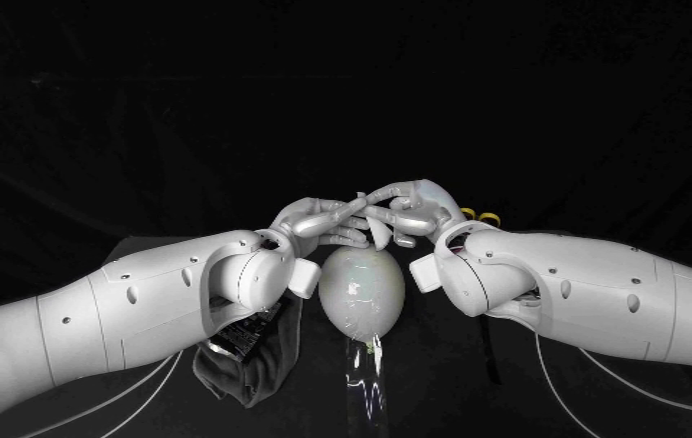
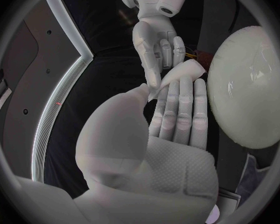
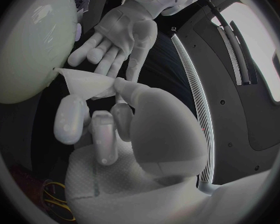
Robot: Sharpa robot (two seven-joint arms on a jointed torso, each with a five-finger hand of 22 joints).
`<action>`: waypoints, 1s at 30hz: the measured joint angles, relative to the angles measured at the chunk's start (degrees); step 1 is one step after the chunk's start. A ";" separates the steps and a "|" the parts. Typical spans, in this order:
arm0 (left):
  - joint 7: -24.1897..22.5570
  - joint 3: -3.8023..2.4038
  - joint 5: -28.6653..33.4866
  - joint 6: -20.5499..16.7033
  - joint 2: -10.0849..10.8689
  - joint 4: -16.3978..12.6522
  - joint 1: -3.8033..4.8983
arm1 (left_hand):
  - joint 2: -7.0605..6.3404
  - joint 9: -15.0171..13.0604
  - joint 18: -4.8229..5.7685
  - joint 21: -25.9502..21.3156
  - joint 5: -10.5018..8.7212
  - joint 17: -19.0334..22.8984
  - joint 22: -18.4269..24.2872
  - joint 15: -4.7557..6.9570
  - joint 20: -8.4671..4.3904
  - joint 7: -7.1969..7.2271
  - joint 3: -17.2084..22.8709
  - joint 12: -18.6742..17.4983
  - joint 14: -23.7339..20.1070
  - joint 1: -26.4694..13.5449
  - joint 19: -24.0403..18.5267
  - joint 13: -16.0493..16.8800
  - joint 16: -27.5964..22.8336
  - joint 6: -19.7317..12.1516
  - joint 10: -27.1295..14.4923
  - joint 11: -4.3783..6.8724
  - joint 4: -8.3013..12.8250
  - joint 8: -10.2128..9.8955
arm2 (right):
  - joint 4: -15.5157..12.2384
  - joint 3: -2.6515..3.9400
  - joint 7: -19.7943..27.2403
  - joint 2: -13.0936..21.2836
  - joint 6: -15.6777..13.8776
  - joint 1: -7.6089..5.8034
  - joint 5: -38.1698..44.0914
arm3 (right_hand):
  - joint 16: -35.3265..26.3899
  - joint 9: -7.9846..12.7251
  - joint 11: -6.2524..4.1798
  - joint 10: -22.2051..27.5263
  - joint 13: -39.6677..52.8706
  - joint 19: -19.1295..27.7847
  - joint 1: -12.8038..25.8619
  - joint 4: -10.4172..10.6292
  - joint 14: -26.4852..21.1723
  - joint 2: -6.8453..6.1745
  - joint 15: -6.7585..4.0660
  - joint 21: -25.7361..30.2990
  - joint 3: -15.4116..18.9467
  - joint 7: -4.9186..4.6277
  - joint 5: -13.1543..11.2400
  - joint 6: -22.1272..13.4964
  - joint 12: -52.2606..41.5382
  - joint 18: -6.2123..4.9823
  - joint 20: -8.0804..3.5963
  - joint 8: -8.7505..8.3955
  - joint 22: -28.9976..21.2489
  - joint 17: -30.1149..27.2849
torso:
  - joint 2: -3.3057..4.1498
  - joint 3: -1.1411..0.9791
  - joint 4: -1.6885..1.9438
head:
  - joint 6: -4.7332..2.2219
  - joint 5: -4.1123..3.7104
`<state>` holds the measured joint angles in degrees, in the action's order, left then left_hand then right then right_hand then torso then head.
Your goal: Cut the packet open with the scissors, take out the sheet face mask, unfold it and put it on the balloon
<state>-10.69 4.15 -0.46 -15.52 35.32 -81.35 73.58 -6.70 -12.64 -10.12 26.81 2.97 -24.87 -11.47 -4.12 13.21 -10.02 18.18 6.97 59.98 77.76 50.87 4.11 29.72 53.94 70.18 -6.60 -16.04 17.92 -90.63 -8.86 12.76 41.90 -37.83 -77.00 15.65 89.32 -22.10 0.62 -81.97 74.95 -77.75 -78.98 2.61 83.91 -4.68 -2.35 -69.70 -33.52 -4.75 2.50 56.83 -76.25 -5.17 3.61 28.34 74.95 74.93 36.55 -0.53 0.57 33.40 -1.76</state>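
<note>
Mask: you see the white folded sheet face mask [image 1: 378, 230] as a small pointed piece, held up between the two hands, just above the far end of the balloon.
Right hand: your silver right hand [image 1: 414, 208] is closed on the mask; in the right wrist view its thumb and one fingertip [image 3: 118, 84] pinch the sheet's edge, and the other fingers are curled in beneath.
Left hand: your silver left hand [image 1: 320, 222] has its fingers [image 2: 180, 109] straight and side by side; the mask lies across their tips and the thumb tip is right at the sheet's lower corner. You cannot tell whether it truly pinches the sheet or only touches it.
Hands together: the fingertips of both hands meet at the mask, touching or nearly so.
Balloon: the pale, glossy, egg-shaped balloon [image 1: 361, 290] sits between the two wrists, below the hands, with its narrow end towards the head view's lower edge. The mask's tip comes just beside its surface in the right wrist view; contact is unclear.
Scissors: the yellow-handled scissors [image 3: 56, 201] lie on the black counter [image 1: 447, 383] behind the right hand, apart from the mask.
</note>
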 measured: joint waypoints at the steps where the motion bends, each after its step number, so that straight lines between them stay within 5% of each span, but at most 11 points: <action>1: -0.06 0.00 0.04 0.07 0.02 0.00 0.00 | 0.07 0.00 0.00 -0.09 0.00 -0.07 0.04 0.00 0.13 0.09 0.00 0.00 0.00 0.54 -0.13 0.00 0.00 0.09 0.09 0.09 0.00 -0.05 | 0.00 0.00 -0.02 0.00 0.04 0.00 0.00 | 0.00 0.00 0.00 0.00 0.00 0.00 0.00 0.00 0.00 0.00 0.00 0.02 0.00 -0.03 0.00 -0.04 0.00 0.00 0.00 0.00 0.00 0.02 | 0.00 0.00 0.02 | 0.00 -0.01; 12: -0.74 0.03 0.47 0.29 0.12 0.10 -0.04 | 3.21 -0.30 0.39 -0.09 0.00 -0.59 0.04 0.42 0.21 0.98 4.27 -0.64 -0.42 6.73 -0.21 -0.07 -0.23 1.24 1.33 0.90 2.66 -0.21 | -0.03 0.05 -0.11 0.07 0.37 -0.04 0.01 | 0.25 -0.03 0.00 0.00 -0.05 0.00 0.00 -0.17 0.00 0.00 0.00 0.02 -0.16 -0.17 -0.10 0.06 -0.23 0.01 0.00 -0.28 -0.01 0.02 | 0.00 0.01 0.02 | -0.05 -0.03; 24: -1.17 0.02 0.66 0.21 0.09 0.27 -0.04 | 3.76 -1.24 0.44 1.27 -0.13 -0.82 -0.93 0.46 -0.20 1.46 6.79 -1.06 -0.37 9.19 -0.62 -0.12 -0.50 2.30 2.77 1.10 5.28 1.01 | -0.25 0.05 -0.28 0.28 0.80 -0.04 0.01 | 0.22 -0.03 0.01 -0.01 -0.01 -0.22 0.15 0.00 0.00 -0.16 0.00 0.03 -0.34 -0.23 0.15 -0.01 -0.24 0.35 -0.23 0.03 -0.04 -0.03 | 0.00 -0.03 -0.01 | -0.01 0.05; 30: -1.33 0.01 0.71 -0.03 0.03 0.36 -0.05 | 3.84 -1.36 0.44 4.04 -0.33 -1.24 -2.67 1.57 -0.71 1.94 7.60 -1.05 1.19 9.26 -1.13 -0.12 -0.50 3.18 4.52 1.39 7.31 2.18 | -0.26 0.05 -0.47 0.28 0.95 -0.04 0.02 | 0.20 -0.03 0.01 -0.01 0.00 -0.22 0.14 0.00 0.00 -0.16 0.00 0.03 -0.34 -0.06 0.15 0.15 -0.24 0.36 -0.23 0.02 -0.02 -0.03 | -0.01 -0.03 -0.01 | 0.14 0.08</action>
<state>-12.01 4.17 0.25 -15.55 35.35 -80.99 73.53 -2.86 -14.00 -9.68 30.85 2.64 -26.11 -14.15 -2.55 12.50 -8.08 25.77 5.91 61.17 87.02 49.74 3.99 29.22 57.12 74.69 -5.22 -8.73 20.10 -90.88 -8.81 12.29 42.18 -36.88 -77.04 15.66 89.51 -22.13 0.63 -81.98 74.95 -77.98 -78.84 2.61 83.90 -4.83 -2.35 -69.67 -33.86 -4.81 2.66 56.98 -76.49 -4.81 3.39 28.36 74.93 74.91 36.54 -0.56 0.55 33.54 -1.68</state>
